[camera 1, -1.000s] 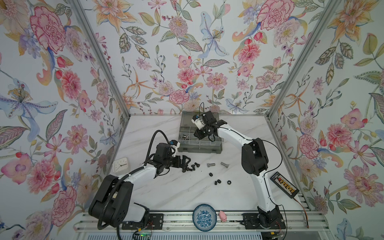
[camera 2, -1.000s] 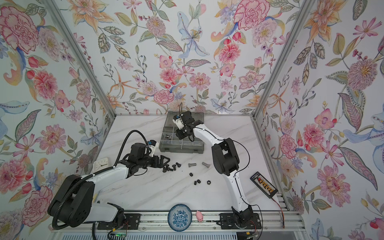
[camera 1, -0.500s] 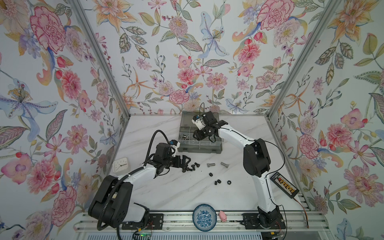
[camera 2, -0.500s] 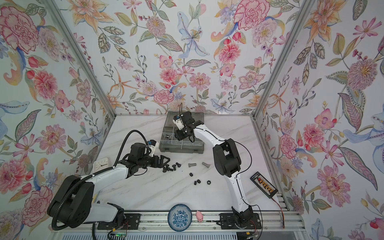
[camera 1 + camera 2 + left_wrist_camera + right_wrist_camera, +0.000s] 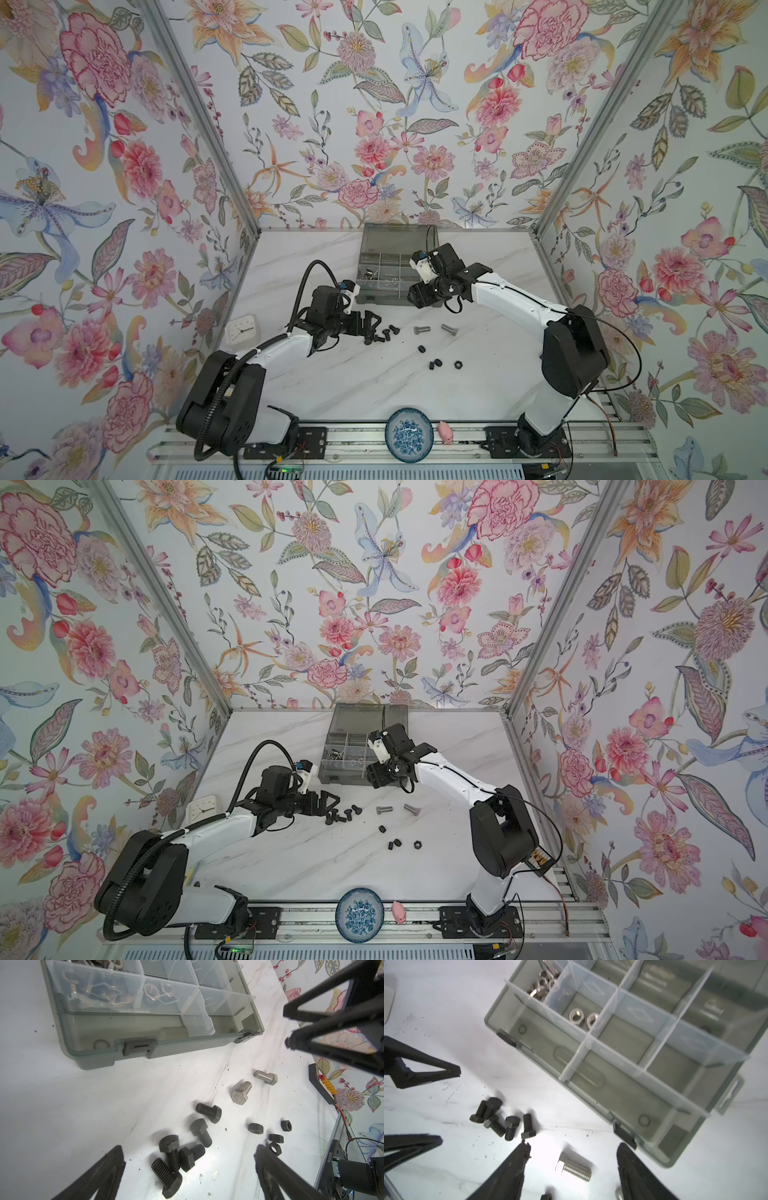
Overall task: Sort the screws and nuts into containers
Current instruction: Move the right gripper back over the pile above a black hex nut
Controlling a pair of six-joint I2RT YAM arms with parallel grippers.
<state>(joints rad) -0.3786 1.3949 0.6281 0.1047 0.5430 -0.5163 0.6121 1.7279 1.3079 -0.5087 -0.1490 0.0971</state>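
While the right gripper (image 5: 574,1146) hangs spread and empty by the twelve-o'clock organizer box (image 5: 382,297), the left gripper (image 5: 372,330) gapes beside black screws (image 5: 384,334), seemingly poised to grab one.

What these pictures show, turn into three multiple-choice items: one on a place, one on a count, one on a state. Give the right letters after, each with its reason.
1. The black screws lie: A in the organizer box; B on the table beside the left gripper; C in the bowl.
2. On the table, the silver screws number: A four; B one; C two.
3. The left gripper is: A open and empty; B shut on a black screw; C shut on a silver screw.
Key: 1 B, they lie clustered on the marble right by it. 2 C, a pair lies just past the black cluster. 3 A, its fingers stand wide apart, gripping nothing.
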